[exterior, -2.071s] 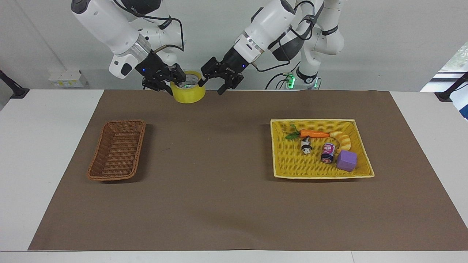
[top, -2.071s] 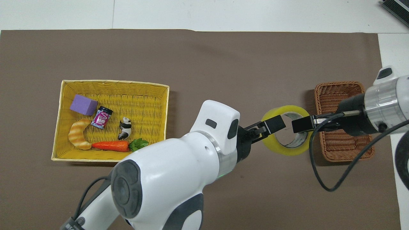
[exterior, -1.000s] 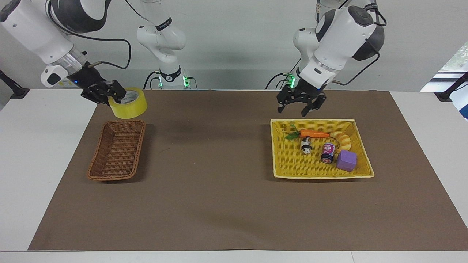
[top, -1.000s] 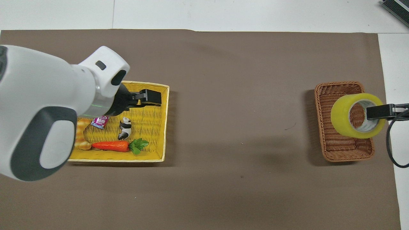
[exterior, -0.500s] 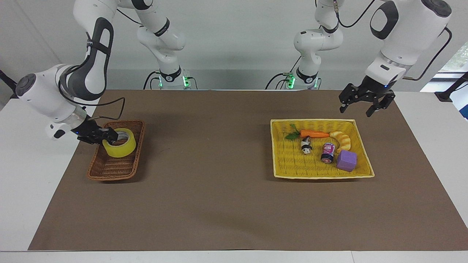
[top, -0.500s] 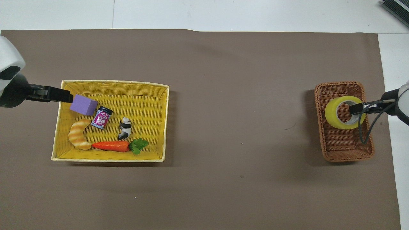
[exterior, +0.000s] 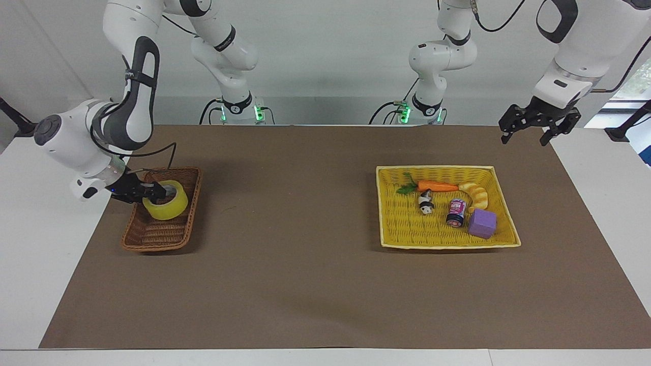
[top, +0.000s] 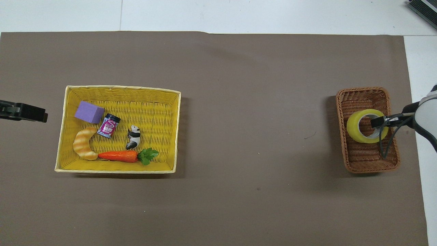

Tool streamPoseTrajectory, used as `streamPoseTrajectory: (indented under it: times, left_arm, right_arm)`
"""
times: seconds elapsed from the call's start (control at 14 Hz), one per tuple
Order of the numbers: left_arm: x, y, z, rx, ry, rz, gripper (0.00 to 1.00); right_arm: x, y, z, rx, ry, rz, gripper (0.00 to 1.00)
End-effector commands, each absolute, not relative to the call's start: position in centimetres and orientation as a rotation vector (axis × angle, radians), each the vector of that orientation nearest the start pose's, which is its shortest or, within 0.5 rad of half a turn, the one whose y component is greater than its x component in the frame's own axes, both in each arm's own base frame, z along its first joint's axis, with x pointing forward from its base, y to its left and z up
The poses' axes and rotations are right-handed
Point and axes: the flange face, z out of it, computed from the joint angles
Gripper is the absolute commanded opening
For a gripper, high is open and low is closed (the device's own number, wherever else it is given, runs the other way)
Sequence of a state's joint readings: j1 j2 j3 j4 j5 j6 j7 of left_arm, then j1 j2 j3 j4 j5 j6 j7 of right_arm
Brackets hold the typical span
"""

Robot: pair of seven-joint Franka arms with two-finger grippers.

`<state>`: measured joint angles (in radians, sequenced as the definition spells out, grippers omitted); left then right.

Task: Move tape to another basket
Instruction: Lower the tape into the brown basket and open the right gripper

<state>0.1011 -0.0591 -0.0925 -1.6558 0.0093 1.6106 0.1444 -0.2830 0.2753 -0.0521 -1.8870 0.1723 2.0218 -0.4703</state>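
Now look at your right claw (exterior: pixel 152 191): it is clamped on the wall of the tape (exterior: pixel 165 200), one finger inside the core, and it hangs low inside the basket (exterior: pixel 136 239), about midway along the basket. You cannot tell from either view whether the roll already rests on the wicker floor or hangs just above it. Your left claw (exterior: pixel 528 130) waits with its fingers spread wide and nothing in them, up over the table's edge at the left arm's end. By my reading the carry is done; what is left for you is to let go and lift the right arm clear.
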Motion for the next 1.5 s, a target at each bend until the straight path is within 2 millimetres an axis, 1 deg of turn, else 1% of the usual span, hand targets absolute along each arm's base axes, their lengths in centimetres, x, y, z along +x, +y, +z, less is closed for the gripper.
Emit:
streamPoseTrajectory:
  times: [0.0, 0.07, 0.14, 0.21, 0.29, 0.36, 0.43, 0.5, 0.57, 0.64, 0.71, 0.79, 0.86, 0.93, 1.0, 1.07, 1.14, 1.29, 1.36, 1.43]
  left_arm:
    - [52.6, 1.2, 62.6, -3.103, 0.198, -0.012, 1.0]
    - [52.6, 1.3, 62.8, -3.109, 0.186, -0.022, 1.0]
    - [52.7, 1.3, 63.1, -3.11, 0.189, -0.03, 1.0]
    - [52.6, 1.3, 63.0, -3.111, 0.186, -0.023, 1.0]
    - [52.4, 1.3, 62.8, -3.113, 0.184, -0.009, 1.0]
    - [52.4, 1.4, 62.8, -3.113, 0.181, -0.011, 1.0]
    - [52.4, 1.4, 62.7, -3.114, 0.177, -0.006, 1.0]
    - [52.2, 1.5, 62.8, -3.114, 0.169, -0.008, 1.0]
    - [52.1, 1.9, 62.8, -3.115, 0.141, -0.013, 1.0]
    - [52.2, 2.1, 62.8, -3.115, 0.136, -0.015, 1.0]
    - [52.1, 2.1, 62.8, -3.115, 0.136, -0.013, 1.0]
    - [52.1, 1.8, 62.8, -3.115, 0.145, -0.009, 1.0]
    - [52.1, 1.3, 62.8, -3.115, 0.148, -0.009, 1.0]
    - [52.1, 0.8, 62.8, -3.115, 0.134, -0.002, 1.0]
    - [52.0, 0.6, 62.7, -3.116, 0.128, 0.017, 1.0]
    - [52.0, 0.6, 62.8, -3.116, 0.128, 0.026, 1.0]
    - [52.1, 0.5, 62.8, -3.117, 0.131, 0.034, 1.0]
    - [52.3, 0.2, 63.4, -3.118, 0.142, 0.048, 1.0]
    - [52.4, -0.9, 63.6, -3.117, 0.175, 0.061, 1.0]
    - [52.5, -1.0, 63.7, -3.12, 0.181, 0.063, 1.0]
  right_arm:
    - [57.0, -20.0, 34.1, -2.971, -0.095, 0.115, 0.56]
    - [57.0, -19.9, 34.1, -2.972, -0.095, 0.115, 0.69]
    - [57.0, -19.9, 34.1, -2.972, -0.093, 0.115, 0.76]
    - [57.0, -20.0, 34.1, -2.972, -0.091, 0.115, 0.86]
    - [57.2, -19.9, 34.2, -2.973, -0.087, 0.114, 1.0]
    - [57.3, -19.9, 34.3, -2.969, -0.093, 0.116, 1.0]
    - [57.5, -19.9, 34.9, -2.972, -0.097, 0.106, 1.0]
    - [58.0, -19.6, 36.1, -2.98, -0.112, 0.075, 1.0]
    - [58.7, -18.9, 37.8, -2.99, -0.121, 0.034, 1.0]
    - [59.1, -17.8, 39.8, -3.006, -0.146, -0.015, 1.0]
    - [59.7, -15.6, 41.0, -3.037, -0.203, -0.031, 1.0]
    - [60.0, -14.0, 42.2, -3.089, -0.22, -0.028, 1.0]
    - [60.0, -12.2, 43.7, -3.145, -0.181, -0.031, 1.0]
    - [59.9, -10.0, 44.5, -3.178, -0.126, -0.028, 1.0]
    - [59.7, -7.5, 45.0, -3.188, -0.089, -0.014, 1.0]
    - [59.5, -5.7, 45.5, -3.192, -0.035, 0.007, 1.0]
    - [59.1, -3.3, 46.4, -3.193, 0.032, 0.012, 1.0]
    - [58.3, 0.2, 47.8, -3.197, 0.137, 0.019, 1.0]
    - [57.9, 1.4, 48.8, -3.195, 0.187, 0.005, 1.0]
    - [57.2, 2.3, 50.1, -3.192, 0.236, 0.0, 1.0]
